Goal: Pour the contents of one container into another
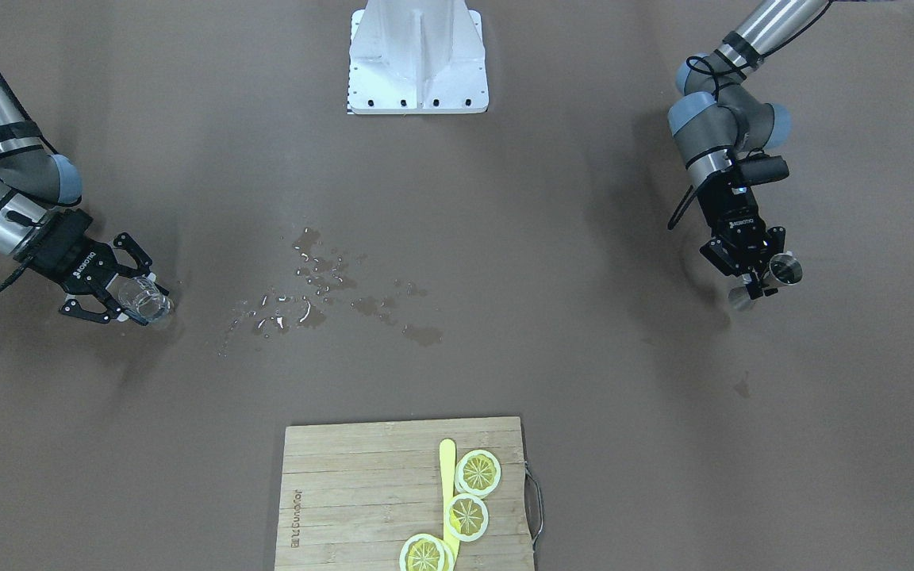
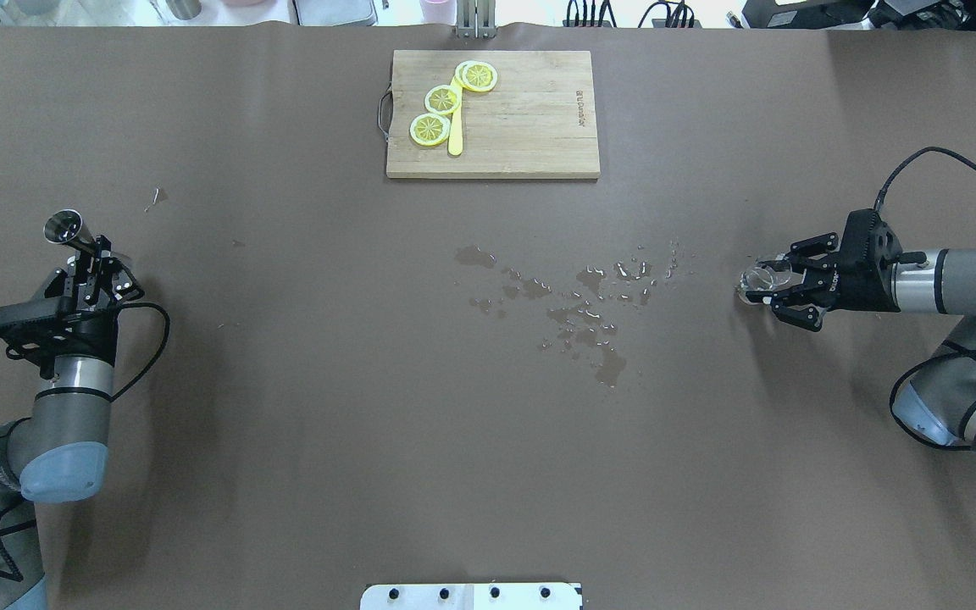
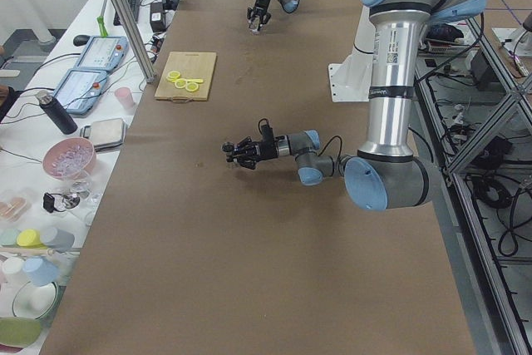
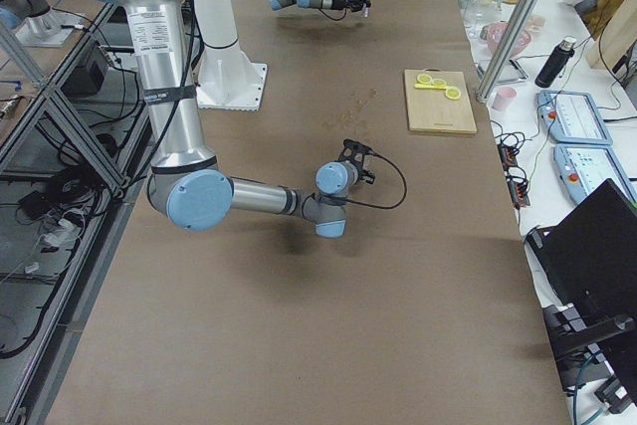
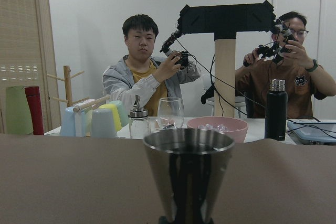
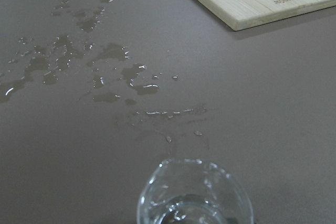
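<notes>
pinching the steel jigger (image 2: 64, 229), the left jaws are closed; the right jaws clasp the glass (image 1: 147, 301).

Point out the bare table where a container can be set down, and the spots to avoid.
Bare table runs between the left hand, which holds the jigger, and the puddle; also between the puddle and the robot base. Avoid the wet middle, and the cutting board where the lemon slices lie. The right hand holds the glass.

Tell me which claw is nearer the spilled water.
Right. The right claw, holding a glass, sits close to the spill; the left claw, holding a metal cup, is far across the table.
</notes>
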You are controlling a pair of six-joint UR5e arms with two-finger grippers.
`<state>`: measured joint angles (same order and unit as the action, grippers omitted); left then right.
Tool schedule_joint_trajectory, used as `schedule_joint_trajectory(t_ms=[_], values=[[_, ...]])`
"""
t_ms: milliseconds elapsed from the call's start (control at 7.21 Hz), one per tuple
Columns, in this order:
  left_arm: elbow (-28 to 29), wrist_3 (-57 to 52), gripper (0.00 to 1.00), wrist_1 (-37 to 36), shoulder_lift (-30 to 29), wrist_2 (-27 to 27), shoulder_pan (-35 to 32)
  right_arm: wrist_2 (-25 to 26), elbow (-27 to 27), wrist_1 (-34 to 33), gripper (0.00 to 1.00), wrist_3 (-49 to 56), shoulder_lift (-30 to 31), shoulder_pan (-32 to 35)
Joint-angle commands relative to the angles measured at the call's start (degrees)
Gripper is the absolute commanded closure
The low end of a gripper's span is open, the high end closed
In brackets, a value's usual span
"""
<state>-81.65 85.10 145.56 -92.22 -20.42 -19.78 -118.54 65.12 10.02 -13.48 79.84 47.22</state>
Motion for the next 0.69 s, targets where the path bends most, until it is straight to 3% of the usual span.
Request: schedule_joint_trajectory(t_ms=[0,555], values=[[0.09,3.93,1.0,-5.01,0.29,0.91,0.53,-2.64,0.01,0.09,1.0,0.9,-0.12,0.5],[0.35,3.93,1.0,-6.43,0.29,1.44,0.88,-6.44,-1.04,0.09,1.0,7.66,-0.39,2.0]])
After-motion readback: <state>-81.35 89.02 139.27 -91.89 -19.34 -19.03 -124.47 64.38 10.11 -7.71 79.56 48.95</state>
